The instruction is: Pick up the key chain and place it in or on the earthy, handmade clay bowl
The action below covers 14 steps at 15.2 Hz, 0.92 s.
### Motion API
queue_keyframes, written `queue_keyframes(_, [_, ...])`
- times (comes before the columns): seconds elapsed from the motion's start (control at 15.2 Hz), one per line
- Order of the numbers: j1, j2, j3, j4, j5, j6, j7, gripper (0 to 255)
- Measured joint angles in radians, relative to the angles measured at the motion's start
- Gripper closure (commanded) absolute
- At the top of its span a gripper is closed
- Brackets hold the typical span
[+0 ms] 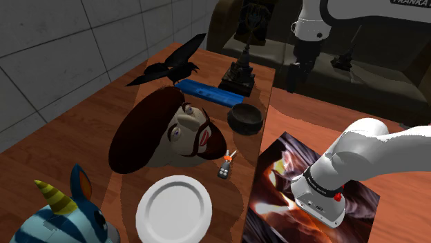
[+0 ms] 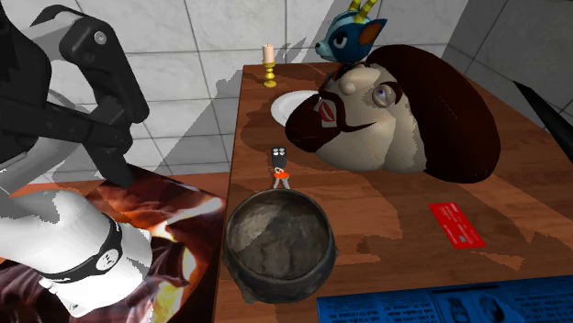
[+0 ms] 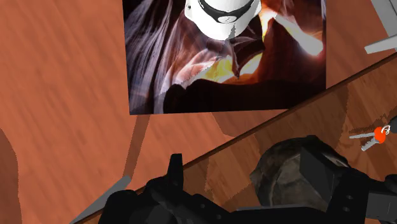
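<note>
The key chain is not yet in the pincer, which hangs empty with its two black tips apart, above the counter's edge and the dark, rough clay bowl. Just past the bowl the key chain lies flat on the wood, close by the big bearded head and short of the white plate. The reach is the step in hand, I judge: the next move calls for crossing beyond the bowl, coming down astride the small fob and closing.
</note>
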Motion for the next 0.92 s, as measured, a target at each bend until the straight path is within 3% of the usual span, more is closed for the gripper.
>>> queue_keyframes(0.4, [0.033, -0.045, 0.079, -0.08, 0.081, 0.061, 0.098, 0])
queue_keyframes(0.92, [0.112, -0.072, 0.25, -0.22, 0.246, 0.24, 0.286, 0])
